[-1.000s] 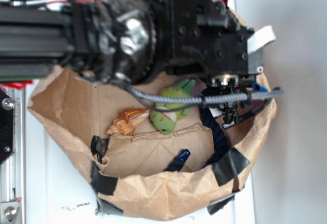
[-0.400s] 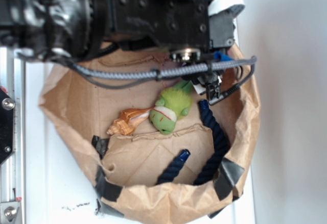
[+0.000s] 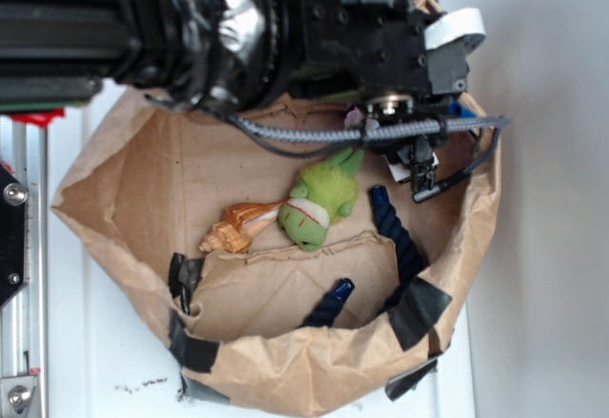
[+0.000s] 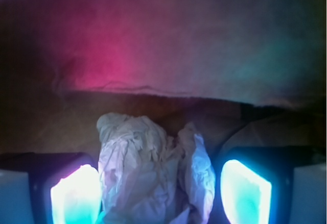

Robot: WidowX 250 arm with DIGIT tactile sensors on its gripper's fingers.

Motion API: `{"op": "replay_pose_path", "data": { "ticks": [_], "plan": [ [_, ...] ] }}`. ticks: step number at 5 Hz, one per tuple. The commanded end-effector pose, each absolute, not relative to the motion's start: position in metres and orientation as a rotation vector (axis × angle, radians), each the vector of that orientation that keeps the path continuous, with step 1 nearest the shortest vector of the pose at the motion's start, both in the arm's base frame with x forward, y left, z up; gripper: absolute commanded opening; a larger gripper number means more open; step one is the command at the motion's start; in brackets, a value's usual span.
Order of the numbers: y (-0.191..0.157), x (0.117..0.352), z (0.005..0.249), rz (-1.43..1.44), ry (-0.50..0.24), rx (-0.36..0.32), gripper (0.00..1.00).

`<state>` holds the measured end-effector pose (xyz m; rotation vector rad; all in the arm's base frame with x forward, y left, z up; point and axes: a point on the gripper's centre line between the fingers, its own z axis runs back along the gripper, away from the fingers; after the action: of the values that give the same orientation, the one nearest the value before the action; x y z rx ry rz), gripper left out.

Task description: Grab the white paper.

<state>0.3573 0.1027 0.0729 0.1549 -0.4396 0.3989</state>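
Two views on file: the wrist view shows the white paper [image 4: 156, 170], a crumpled ball, sitting between the tool [image 4: 161, 191]'s lit fingers [image 4: 74, 196], which stand apart on either side of it with no clear squeeze yet. Step in hand, by judgement: final positioning for the grasp; next move calls for drawing the fingers together on the ball, then lifting. Exterior view hides the paper under the arm at about 1 o'clock in the brown paper bag [image 3: 285, 366], but alone lists the green plush toy [image 3: 319, 204], shell [image 3: 238, 228] and blue rope [image 3: 400, 247].
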Motion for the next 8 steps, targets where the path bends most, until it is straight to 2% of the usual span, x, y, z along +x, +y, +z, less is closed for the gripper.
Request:
{"op": "replay_pose_path", "data": {
  "ticks": [1, 2, 4, 5, 6, 7, 8],
  "plan": [
    [0.109, 0.362, 0.104, 0.333, -0.512, 0.108, 1.00],
    [0.121, 0.368, 0.104, 0.337, -0.479, 0.060, 0.00],
    [0.118, 0.363, 0.105, 0.338, -0.501, 0.074, 0.00],
    [0.117, 0.361, 0.106, 0.290, -0.499, 0.048, 0.00],
    [0.123, 0.388, 0.097, 0.292, -0.372, 0.034, 0.00],
    [0.073, 0.341, 0.142, 0.233, -0.255, -0.044, 0.00],
    [0.060, 0.289, 0.191, 0.164, -0.256, -0.044, 0.00]
  ]
}}
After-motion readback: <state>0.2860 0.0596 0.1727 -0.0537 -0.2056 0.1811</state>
